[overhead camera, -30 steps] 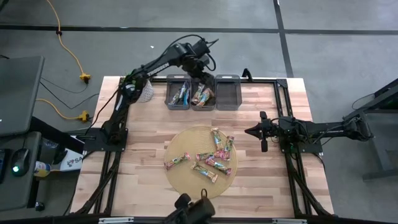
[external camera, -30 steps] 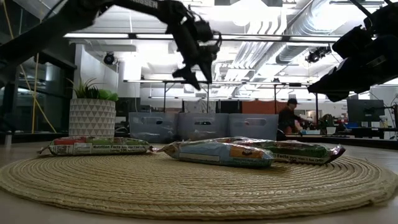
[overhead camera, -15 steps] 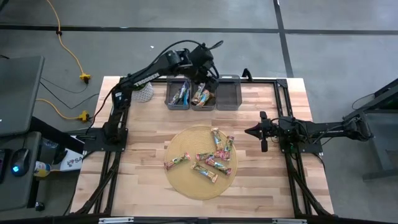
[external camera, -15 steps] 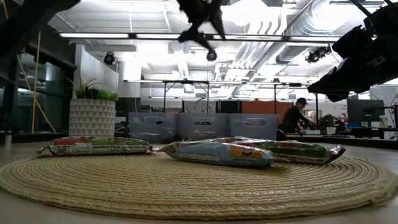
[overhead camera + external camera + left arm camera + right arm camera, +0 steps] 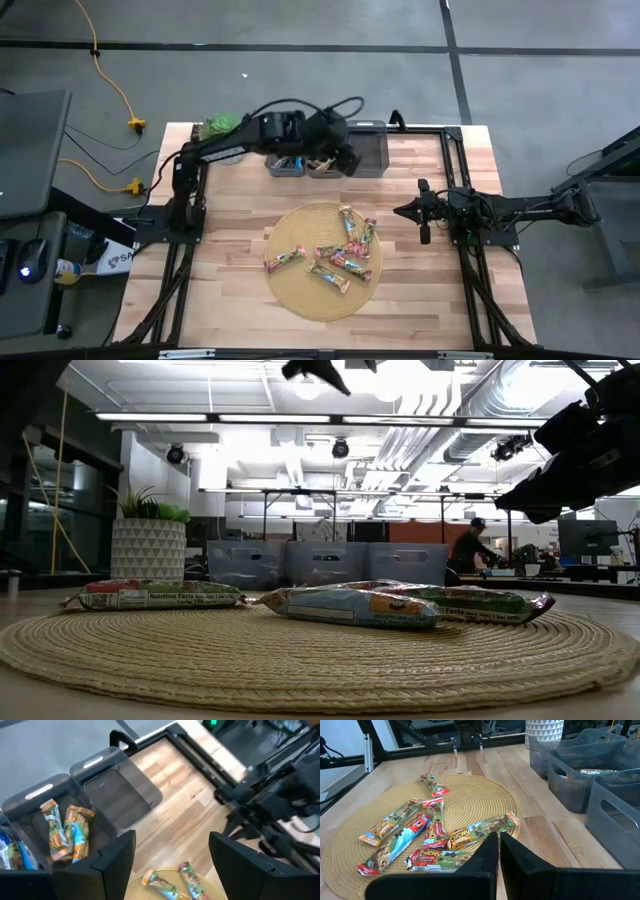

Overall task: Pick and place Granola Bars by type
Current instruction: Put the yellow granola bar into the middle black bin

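bars on mat, some in bins

tabletop [image 5: 230, 250] of pale wood carries a round woven mat [image 5: 290, 290] near its middle and three grey bins [image 5: 367, 160] in a row along the far edge. the bin at the right end holds nothing; the middle bin [image 5: 31, 817] holds two bars with orange ends, and the bin at the left end holds blue-wrapped bars [image 5: 11, 852], only partly seen. a white patterned pot [image 5: 148, 548] with a green plant stands beside the bins.

left arm reaches over the bins, high above the tabletop. left hand [image 5: 169, 862] is released, its two fingers [image 5: 235, 857] spread wide with nothing between them, and it looks down on the bins and the mat's edge.

right arm lies low at the right side of the tabletop, well apart from the mat. right hand [image 5: 498, 850] is clenched, its fingers pressed together on nothing, pointing at the mat.

bars [image 5: 340, 255], six, lie flat and scattered on the mat, several touching or overlapping near its middle, one [image 5: 284, 261] apart at the left.
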`<act>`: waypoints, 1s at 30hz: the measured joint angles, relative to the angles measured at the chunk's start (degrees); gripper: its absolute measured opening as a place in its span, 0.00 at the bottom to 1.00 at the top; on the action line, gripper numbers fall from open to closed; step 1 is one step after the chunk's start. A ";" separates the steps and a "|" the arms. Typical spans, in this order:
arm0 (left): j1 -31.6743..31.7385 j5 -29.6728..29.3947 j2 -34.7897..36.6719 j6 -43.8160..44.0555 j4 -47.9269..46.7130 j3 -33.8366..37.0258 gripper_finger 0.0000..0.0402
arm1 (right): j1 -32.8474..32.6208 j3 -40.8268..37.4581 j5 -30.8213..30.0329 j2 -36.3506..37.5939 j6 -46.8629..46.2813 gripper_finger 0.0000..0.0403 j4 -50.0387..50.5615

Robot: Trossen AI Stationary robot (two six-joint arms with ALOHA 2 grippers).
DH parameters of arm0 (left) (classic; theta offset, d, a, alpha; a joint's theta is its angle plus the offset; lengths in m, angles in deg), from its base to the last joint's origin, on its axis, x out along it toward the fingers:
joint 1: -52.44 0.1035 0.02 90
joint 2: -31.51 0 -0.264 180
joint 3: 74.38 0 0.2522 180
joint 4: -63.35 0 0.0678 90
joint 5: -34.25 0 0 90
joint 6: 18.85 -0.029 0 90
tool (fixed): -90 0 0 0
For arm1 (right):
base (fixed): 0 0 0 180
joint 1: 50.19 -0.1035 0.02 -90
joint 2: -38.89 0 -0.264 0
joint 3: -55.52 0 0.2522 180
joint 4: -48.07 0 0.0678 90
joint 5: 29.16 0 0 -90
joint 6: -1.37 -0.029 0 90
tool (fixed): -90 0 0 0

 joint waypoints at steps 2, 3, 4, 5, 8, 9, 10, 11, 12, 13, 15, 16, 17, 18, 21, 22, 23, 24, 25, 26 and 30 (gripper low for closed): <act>-1.87 -2.30 0.18 1.74 -0.77 0.00 0.62 | -0.02 -0.01 0.00 -0.02 0.02 0.00 0.00; -2.88 -3.63 0.32 2.44 -2.19 0.00 0.62 | -0.01 -0.01 0.00 0.00 0.01 0.00 0.00; -3.77 -5.16 0.45 2.93 -4.04 0.00 0.62 | 0.00 -0.01 0.00 -0.01 0.00 0.00 0.00; -4.72 -6.98 0.52 3.53 -5.76 0.00 0.62 | 0.00 0.00 0.00 -0.02 0.01 0.00 0.00; -6.85 -11.00 1.17 5.26 -10.69 0.01 0.62 | 0.00 0.00 0.00 -0.02 0.01 0.00 0.00; -7.24 -11.13 1.48 5.02 -11.37 0.02 0.62 | -0.01 0.00 0.00 -0.02 0.01 0.00 0.00; -7.58 -10.91 1.87 4.01 -11.42 0.02 0.62 | 0.00 0.00 0.00 0.00 0.02 0.00 0.00; -7.95 -10.22 2.43 2.45 -11.39 0.02 0.62 | -0.01 -0.01 0.00 -0.02 0.02 0.00 0.00; -8.17 -9.31 2.96 0.84 -11.37 0.04 0.62 | -0.01 0.00 0.00 -0.02 0.02 0.00 0.00; -8.33 -9.07 3.54 -0.74 -11.14 0.11 0.62 | 0.00 0.00 0.00 0.00 0.01 0.00 0.00; -8.61 -8.79 4.61 -3.05 -11.77 0.11 0.62 | -0.02 0.00 0.01 -0.02 0.01 0.00 -0.03; -8.60 -8.75 5.16 -4.01 -12.12 0.13 0.62 | 0.00 0.00 0.00 0.00 0.02 0.00 -0.08; -8.58 -8.61 5.73 -4.94 -12.36 0.15 0.62 | 0.00 0.00 0.02 0.00 0.02 0.00 -0.04; -8.26 -8.48 6.24 -5.84 -12.54 0.15 0.62 | -0.01 0.00 0.00 -0.02 0.00 0.00 -0.04; -7.03 -7.42 8.14 -8.06 -12.74 0.20 0.62 | -0.01 0.00 0.00 0.00 0.00 0.00 -0.07; -6.78 -7.18 8.82 -8.71 -12.51 0.20 0.62 | 0.00 -0.01 0.01 0.00 0.01 0.00 -0.08; -6.65 -7.14 9.52 -9.43 -12.81 0.20 0.62 | -0.01 -0.01 0.02 -0.01 0.01 0.00 -0.11; -6.27 -6.90 9.97 -10.27 -12.96 0.20 0.62 | 0.00 0.00 0.00 0.00 0.02 0.00 -0.11; -6.12 -6.46 10.61 -10.91 -12.87 0.20 0.62 | 0.00 -0.01 0.01 -0.01 0.01 0.00 -0.08; -5.90 -5.51 11.26 -11.35 -13.24 0.20 0.62 | 0.00 -0.01 0.01 -0.02 0.02 0.00 -0.14; -5.83 -4.25 13.80 -13.38 -13.42 0.22 0.62 | -0.02 0.00 0.01 0.00 0.01 0.00 -0.48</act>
